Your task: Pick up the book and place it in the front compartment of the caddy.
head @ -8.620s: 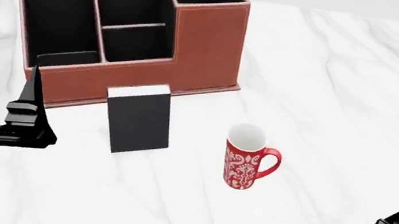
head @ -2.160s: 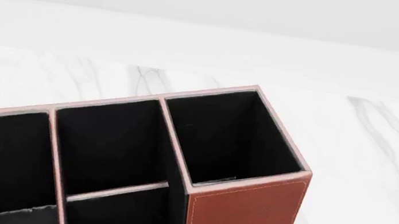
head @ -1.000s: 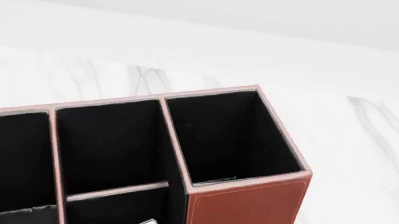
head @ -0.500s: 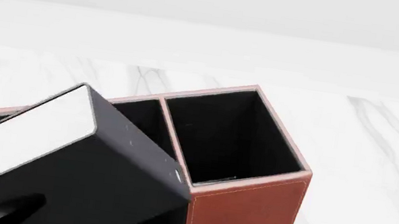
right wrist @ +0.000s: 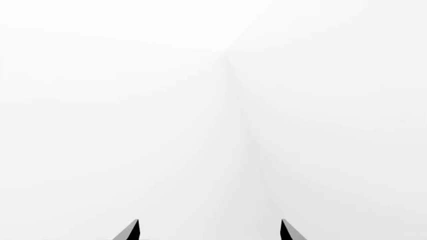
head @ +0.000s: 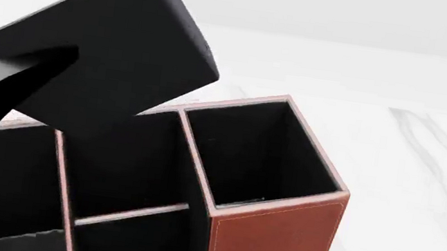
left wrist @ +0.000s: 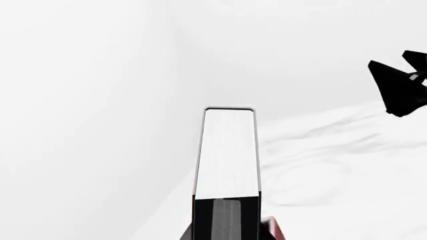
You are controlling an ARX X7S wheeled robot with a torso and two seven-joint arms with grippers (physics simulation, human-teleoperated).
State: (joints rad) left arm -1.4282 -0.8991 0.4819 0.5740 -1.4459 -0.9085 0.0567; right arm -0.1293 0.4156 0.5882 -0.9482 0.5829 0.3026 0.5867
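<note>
The black-covered book with its white page edge hangs tilted in the air above the left part of the caddy. My left gripper is shut on it, with one dark finger lying across the cover. The left wrist view looks along the book's white page edge, with a corner of the caddy behind it. The front compartment lies open below the book, on the near side of the low cross divider. My right gripper is open and empty, facing blank white.
The caddy stands on a white marble table. Its tall right end cell is open. A black pointed shape shows at the side of the left wrist view. The red mug is out of view.
The book came up into the head view from below, held by my left gripper. It has since risen and moved left above the caddy. The caddy has not moved.
</note>
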